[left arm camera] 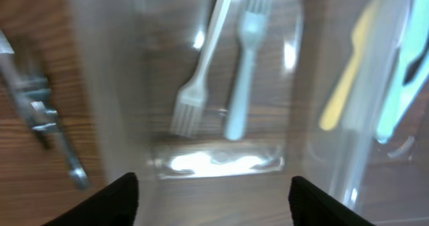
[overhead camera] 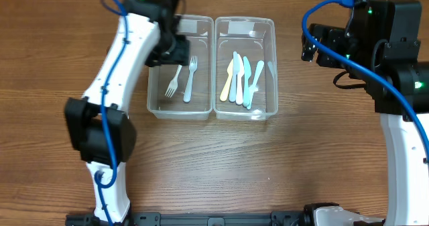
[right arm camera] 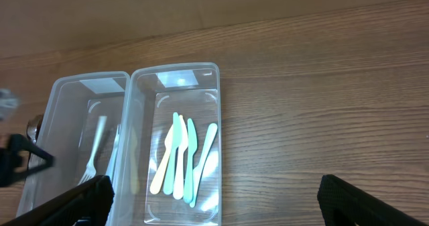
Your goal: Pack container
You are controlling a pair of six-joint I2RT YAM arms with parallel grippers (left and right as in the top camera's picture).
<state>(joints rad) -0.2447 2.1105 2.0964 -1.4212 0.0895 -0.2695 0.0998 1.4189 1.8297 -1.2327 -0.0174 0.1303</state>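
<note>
Two clear plastic containers stand side by side at the table's back middle. The left container holds two pale forks, also seen in the left wrist view. The right container holds several pastel knives, also seen in the right wrist view. My left gripper hangs over the left container's far end, open and empty. My right gripper is off to the right of the containers, open and empty.
Wood table surrounds the containers. The left arm's white links run down the left side. The right arm's body stands at the right edge. Metal cutlery shows at the left of the left wrist view.
</note>
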